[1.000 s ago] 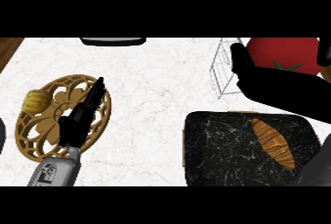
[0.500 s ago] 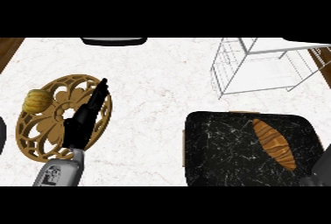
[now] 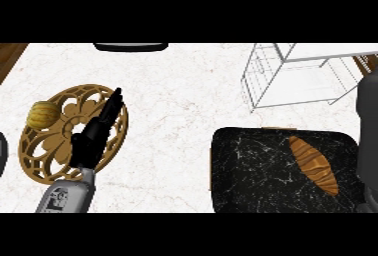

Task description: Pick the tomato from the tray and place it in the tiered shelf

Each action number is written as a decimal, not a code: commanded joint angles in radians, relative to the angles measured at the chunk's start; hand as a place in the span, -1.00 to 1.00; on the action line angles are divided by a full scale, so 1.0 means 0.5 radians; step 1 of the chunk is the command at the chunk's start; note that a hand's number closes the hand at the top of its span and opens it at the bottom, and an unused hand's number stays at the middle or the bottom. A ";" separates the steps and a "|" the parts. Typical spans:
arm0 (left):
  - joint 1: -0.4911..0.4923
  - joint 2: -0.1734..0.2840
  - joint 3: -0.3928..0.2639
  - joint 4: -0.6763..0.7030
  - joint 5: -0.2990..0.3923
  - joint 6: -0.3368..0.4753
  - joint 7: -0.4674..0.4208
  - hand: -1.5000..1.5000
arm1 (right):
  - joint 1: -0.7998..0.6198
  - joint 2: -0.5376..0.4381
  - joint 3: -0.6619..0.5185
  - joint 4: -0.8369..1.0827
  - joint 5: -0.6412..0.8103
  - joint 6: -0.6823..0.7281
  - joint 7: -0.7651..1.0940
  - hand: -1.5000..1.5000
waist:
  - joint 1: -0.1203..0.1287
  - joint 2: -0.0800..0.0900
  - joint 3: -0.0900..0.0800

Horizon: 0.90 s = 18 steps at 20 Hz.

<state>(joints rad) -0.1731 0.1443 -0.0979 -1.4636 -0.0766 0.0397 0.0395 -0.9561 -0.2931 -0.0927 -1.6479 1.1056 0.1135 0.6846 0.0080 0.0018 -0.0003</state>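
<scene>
Head view shows the counter with 1 black marbled tray at lower right. On that tray lies 1 brown, elongated pastry; no tomato is visible on it. The tomato appears nowhere in view, so its location cannot be confirmed.

The white wire tiered shelf stands just beyond the tray, toward the upper right. Its visible wire levels show no red object, though the upper tier panel hides part of the interior.

At the right edge, a grey forearm rises along the frame; the right hand itself is out of view, so whether it holds anything cannot be told.

The left hand rests over a golden openwork trivet at left, fingers straight and together, holding nothing. A small yellowish gourd-like item sits on the trivet's upper left rim. A dark object shows at the top edge.

Judged step: transfer or placement at the shelf, with pickup likely complete. The next move calls for confirming the tomato's position, then either lowering it onto a tier or withdrawing the right arm without snagging the wire frame.
</scene>
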 commanded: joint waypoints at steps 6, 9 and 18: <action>-0.110 -0.017 0.072 0.005 0.041 -0.042 0.114 0.00 | -0.078 -0.018 -0.057 0.499 0.065 -0.412 -0.248 1.00 | -0.001 -0.001 0.000; -0.040 -0.034 0.004 -0.029 -0.051 0.025 0.046 0.00 | -0.097 0.076 -0.315 0.461 -0.330 -0.648 -0.419 1.00 | 0.018 0.002 0.004; -0.025 -0.002 0.108 0.127 0.011 -0.085 -0.101 0.00 | -0.003 0.018 -0.395 0.854 -0.570 -0.911 -0.840 1.00 | -0.003 0.000 0.000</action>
<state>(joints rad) -0.1810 0.1193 -0.0810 -1.4308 -0.0944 0.0314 0.0175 -0.9858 -0.2756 -0.2710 -1.2642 0.8740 -0.3043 0.3320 0.0100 0.0027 0.0000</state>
